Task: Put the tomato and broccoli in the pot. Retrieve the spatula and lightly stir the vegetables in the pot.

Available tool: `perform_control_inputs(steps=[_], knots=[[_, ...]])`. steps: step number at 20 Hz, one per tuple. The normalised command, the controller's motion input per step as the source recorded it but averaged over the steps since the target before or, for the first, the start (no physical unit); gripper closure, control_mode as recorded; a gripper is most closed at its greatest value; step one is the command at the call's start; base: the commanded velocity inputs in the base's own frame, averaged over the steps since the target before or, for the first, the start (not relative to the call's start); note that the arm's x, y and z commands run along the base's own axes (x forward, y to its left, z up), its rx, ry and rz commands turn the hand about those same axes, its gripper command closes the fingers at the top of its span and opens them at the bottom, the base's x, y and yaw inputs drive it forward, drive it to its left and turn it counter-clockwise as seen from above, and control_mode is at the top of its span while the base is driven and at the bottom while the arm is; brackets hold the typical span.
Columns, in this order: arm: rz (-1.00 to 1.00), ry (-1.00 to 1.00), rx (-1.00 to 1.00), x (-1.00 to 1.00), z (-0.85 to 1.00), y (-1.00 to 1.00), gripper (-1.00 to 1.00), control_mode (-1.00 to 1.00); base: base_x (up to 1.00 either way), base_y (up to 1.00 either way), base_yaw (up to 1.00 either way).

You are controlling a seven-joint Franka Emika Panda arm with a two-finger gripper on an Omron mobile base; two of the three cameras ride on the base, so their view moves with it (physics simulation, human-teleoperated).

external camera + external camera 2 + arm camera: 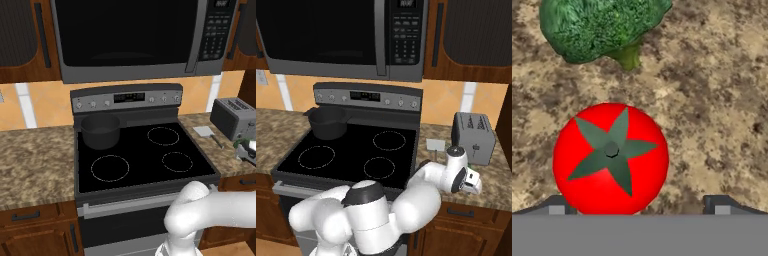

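Left base view first: the pot (101, 131) sits on the stove (145, 155) at the 10 o'clock burner, dark and straight-sided, with the three other burner rings bare. Above hangs the microwave (130, 37); its keypad and the stove's display are too small to read. Out at 3 o'clock on the granite counter (35, 160) stands the toaster (234, 117), and just in front of it lies the spatula (206, 132), pale blade, thin dark handle running toward 5 o'clock. At the far right edge the hand is down over the counter with a speck of green beside it, too small to name.

Right base view now: the arm's white bulk crowds the foreground, elbow bent, wrist reaching to 3 o'clock and dropping to the counter right of the stove. The toaster stands directly behind the hand, the spatula's blade peeking out left of the wrist. The gripper itself is turned away here, and I cannot tell its spread from this side.

Hand view, and here is the payoff: the tomato (610, 159) is big and red, green star calyx facing the camera, resting on the counter. The broccoli (597, 27) lies at 12 o'clock, stalk pointing back toward the tomato, a strip of counter between them. The gripper (637, 206) stands wide, one tip at the tomato's lower left edge, the other well clear at 4 o'clock, nothing held.
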Motion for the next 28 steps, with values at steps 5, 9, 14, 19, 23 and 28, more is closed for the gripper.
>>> perform_control_inputs(steps=[5,9,14,19,23,28], knots=[[0.00,0.01,0.14,0.06,0.02,0.00,-1.00,-1.00,0.00,0.00,0.00],[0.00,0.00,0.03,0.09,0.16,0.00,-1.00,-1.00,0.00,0.00,0.00],[0.00,0.00,0.00,0.00,0.02,0.00,-1.00,-1.00,0.00,0.00,0.00],[0.00,0.00,0.00,0.03,0.00,0.00,-1.00,-1.00,0.00,0.00,0.00],[0.00,0.00,0.00,0.14,0.00,0.10,-1.00,-1.00,0.00,0.00,0.00],[0.00,0.00,0.01,0.11,0.00,0.16,-1.00,-1.00,0.00,0.00,0.00]])
